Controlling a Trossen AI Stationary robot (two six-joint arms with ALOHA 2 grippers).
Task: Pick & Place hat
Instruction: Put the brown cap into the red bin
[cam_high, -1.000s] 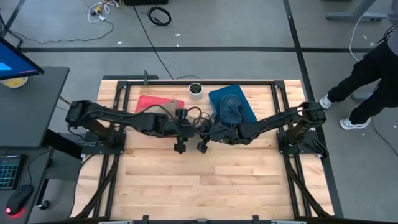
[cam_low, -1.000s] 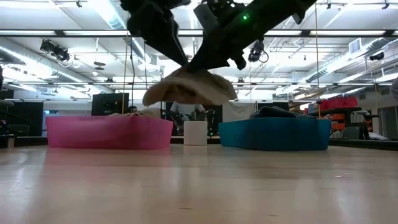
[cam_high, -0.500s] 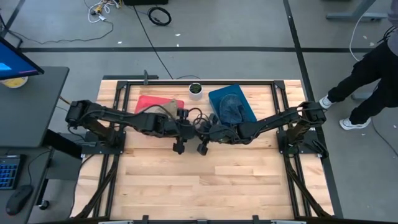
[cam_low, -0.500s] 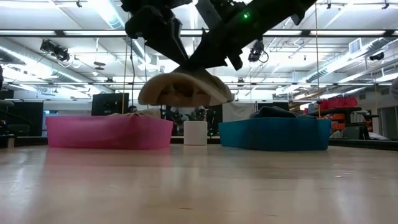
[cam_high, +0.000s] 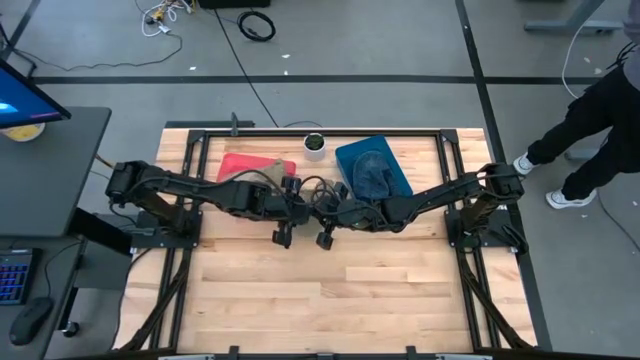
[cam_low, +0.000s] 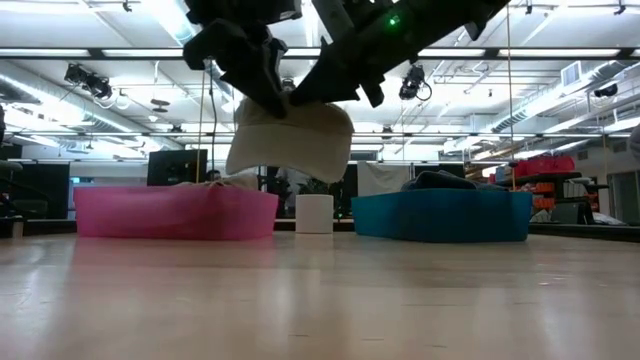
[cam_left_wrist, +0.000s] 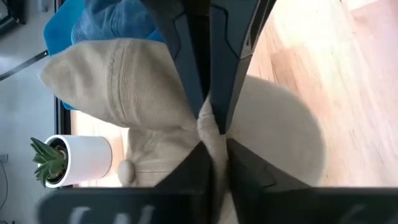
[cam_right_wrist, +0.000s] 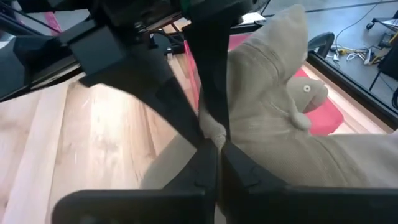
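**Two grippers, one hat, held aloft**

Our left gripper (cam_left_wrist: 211, 134) is clenched on a fold of the beige hat (cam_low: 290, 140), and our right gripper (cam_right_wrist: 211, 140) pinches the same cloth from the other side. The hat hangs in the air over the middle of the table (cam_high: 330, 300), well clear of the wood, with the pink tray (cam_low: 175, 212) behind it on one side and the blue tray (cam_low: 440, 215) on the other. A white pot (cam_low: 314, 213) stands between the two trays.

We judge the main risk to be the shared grip. Both pinches sit close together on soft fabric, so if the arms pull apart or move out of step, the cloth could slip from one jaw pair and the hat would swing or drop short of its tray. A low carry could also brush the pot and tip it. The blue tray already holds a dark blue garment (cam_high: 372, 175), so a careless drop there might land the hat on the rim.

From above, both arms reach inward from the table's sides, nearly straight, wrists meeting at centre and angled down.
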